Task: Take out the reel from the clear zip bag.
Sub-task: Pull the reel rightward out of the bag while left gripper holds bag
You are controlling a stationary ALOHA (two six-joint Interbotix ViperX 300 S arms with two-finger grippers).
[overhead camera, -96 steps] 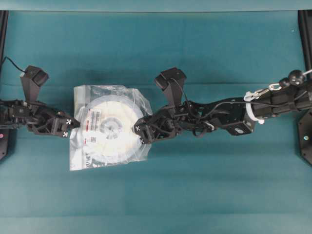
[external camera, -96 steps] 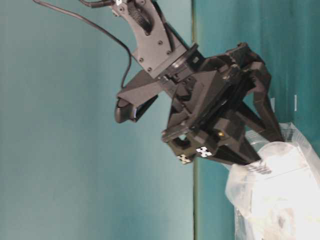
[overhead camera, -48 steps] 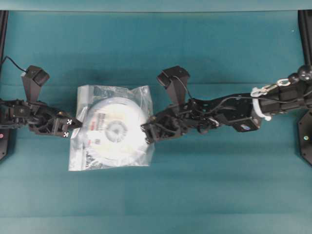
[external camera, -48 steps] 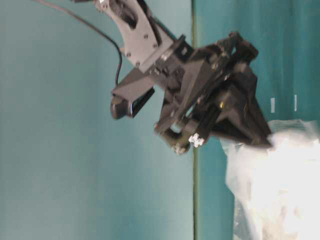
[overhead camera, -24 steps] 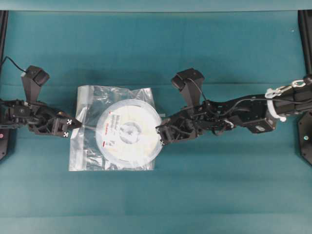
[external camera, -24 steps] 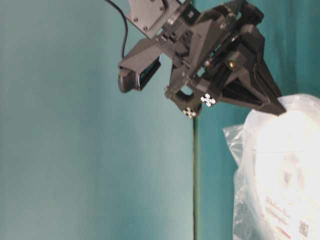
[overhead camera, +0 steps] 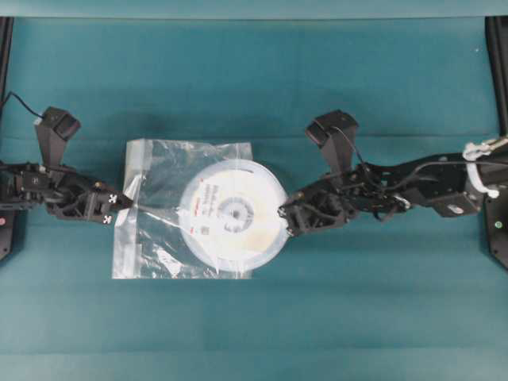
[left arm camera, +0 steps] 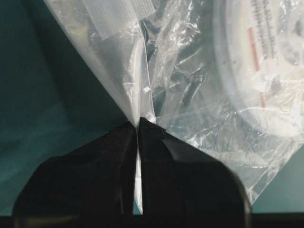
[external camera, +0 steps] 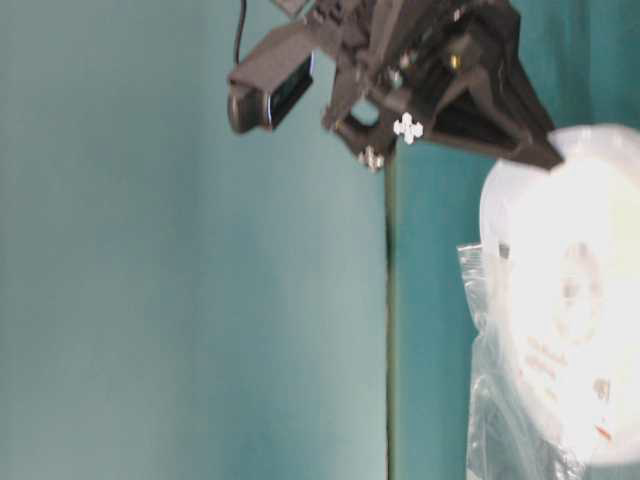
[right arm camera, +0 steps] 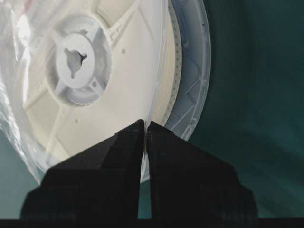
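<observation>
The white reel (overhead camera: 234, 213) sticks partway out of the right side of the clear zip bag (overhead camera: 159, 230) on the teal table. My right gripper (overhead camera: 286, 220) is shut on the reel's right rim (right arm camera: 190, 71); the reel's hub (right arm camera: 75, 58) faces the right wrist view. My left gripper (overhead camera: 123, 202) is shut on the bag's left edge, where bunched film (left arm camera: 140, 102) runs between its fingertips. In the left wrist view the reel (left arm camera: 256, 57) shows through the plastic. From table level the reel (external camera: 570, 300) rises out of the bag (external camera: 500, 400) under the right gripper (external camera: 545, 155).
The teal table (overhead camera: 254, 79) surrounds the bag on all sides. Black frame posts (overhead camera: 6, 48) stand at the far corners. The right arm (overhead camera: 413, 186) stretches in from the right edge.
My right gripper has drawn the reel steadily rightward, from fully inside the bag to partly past its right edge. The left gripper has kept hold of the bag's left edge.
</observation>
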